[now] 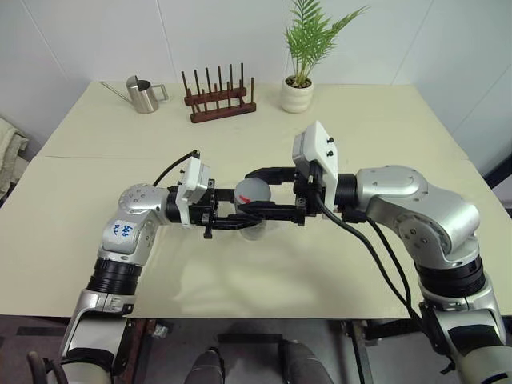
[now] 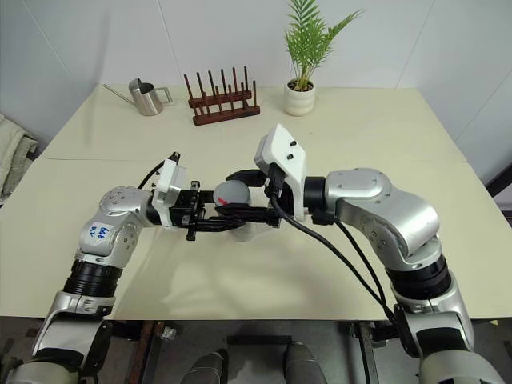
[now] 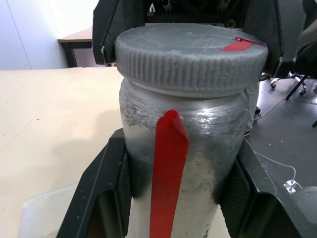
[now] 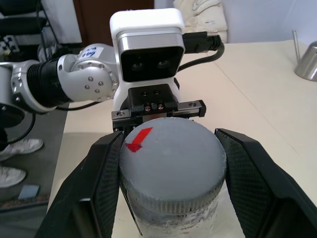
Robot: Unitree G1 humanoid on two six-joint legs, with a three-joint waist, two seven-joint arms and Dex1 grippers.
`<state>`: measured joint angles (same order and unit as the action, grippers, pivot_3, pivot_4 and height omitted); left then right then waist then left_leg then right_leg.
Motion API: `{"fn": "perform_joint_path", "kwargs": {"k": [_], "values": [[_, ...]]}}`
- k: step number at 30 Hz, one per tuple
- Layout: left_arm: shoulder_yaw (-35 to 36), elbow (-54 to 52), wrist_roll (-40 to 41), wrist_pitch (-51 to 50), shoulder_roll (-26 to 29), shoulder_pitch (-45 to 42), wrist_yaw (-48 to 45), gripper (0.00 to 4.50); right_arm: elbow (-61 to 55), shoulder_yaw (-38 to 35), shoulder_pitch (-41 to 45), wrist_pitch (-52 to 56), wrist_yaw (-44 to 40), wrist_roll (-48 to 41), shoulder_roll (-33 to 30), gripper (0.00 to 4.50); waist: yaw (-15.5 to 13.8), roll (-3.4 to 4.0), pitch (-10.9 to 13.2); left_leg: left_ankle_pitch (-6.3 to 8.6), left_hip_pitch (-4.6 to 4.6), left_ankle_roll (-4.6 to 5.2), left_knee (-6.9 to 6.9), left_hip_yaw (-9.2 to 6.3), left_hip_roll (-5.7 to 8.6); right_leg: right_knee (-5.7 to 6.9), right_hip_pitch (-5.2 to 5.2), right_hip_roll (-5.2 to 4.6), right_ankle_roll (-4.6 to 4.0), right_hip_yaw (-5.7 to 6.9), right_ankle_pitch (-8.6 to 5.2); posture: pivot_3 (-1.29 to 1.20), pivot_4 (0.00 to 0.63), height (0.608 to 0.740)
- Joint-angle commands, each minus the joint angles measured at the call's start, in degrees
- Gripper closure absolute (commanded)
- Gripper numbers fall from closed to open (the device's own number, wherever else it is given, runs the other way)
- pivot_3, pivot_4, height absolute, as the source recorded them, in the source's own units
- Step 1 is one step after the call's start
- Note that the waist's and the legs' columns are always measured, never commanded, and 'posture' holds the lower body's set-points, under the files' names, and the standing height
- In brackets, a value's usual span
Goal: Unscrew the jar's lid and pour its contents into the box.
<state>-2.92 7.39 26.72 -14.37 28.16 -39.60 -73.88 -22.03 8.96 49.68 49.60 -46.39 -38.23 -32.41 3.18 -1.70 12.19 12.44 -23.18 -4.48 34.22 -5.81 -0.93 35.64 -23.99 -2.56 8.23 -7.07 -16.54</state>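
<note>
Above the near middle of the pale surface [image 1: 336, 264], the left claw [image 1: 244, 220] was clamped on the body of the jar [image 3: 183, 148], holding it upright in the air. The right claw [image 4: 171, 163] was closed on the ribbed grey lid [image 4: 171, 158], its fingers [image 4: 101, 183] pressed to both sides. Below the jar lay what was probably the box [image 3: 44, 215], its clear edge barely visible.

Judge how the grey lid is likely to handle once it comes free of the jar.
The lid looks rigid and probably light, a shallow plastic cap. Its ribbed rim should resist slipping in the right gripper, shut on it. Being round and flat, it would likely lie stable on its face but could roll if dropped on edge.
</note>
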Motion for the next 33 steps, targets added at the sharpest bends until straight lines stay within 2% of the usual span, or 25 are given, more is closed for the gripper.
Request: {"fn": "perform_joint_path", "kwargs": {"k": [1, 33], "values": [[-2.1, -0.4, -1.0, -0.6, 1.8, 2.8, -2.6, 2.62, 1.8, -7.0, 4.1, -5.4, 1.6, 3.4, -2.8, 1.89, 0.0, 0.00, 0.0, 0.00, 0.00, 0.00, 0.00, 0.00, 0.00, 0.00, 0.00, 0.00, 0.00, 0.00, 0.00, 0.00, 0.150, 0.740], [-3.7, -2.0, -1.6, -1.1, 2.4, 5.4, -2.9, 2.62, 7.5, -8.4, 10.6, -8.5, 2.3, 4.1, -2.7, 1.89, 0.1, 0.01, 0.0, 0.00, 0.00, 0.00, 0.00, 0.00, 0.00, 0.02, -0.01, 0.01, 0.00, 0.01, 0.00, 0.00, 0.150, 0.740]]}}
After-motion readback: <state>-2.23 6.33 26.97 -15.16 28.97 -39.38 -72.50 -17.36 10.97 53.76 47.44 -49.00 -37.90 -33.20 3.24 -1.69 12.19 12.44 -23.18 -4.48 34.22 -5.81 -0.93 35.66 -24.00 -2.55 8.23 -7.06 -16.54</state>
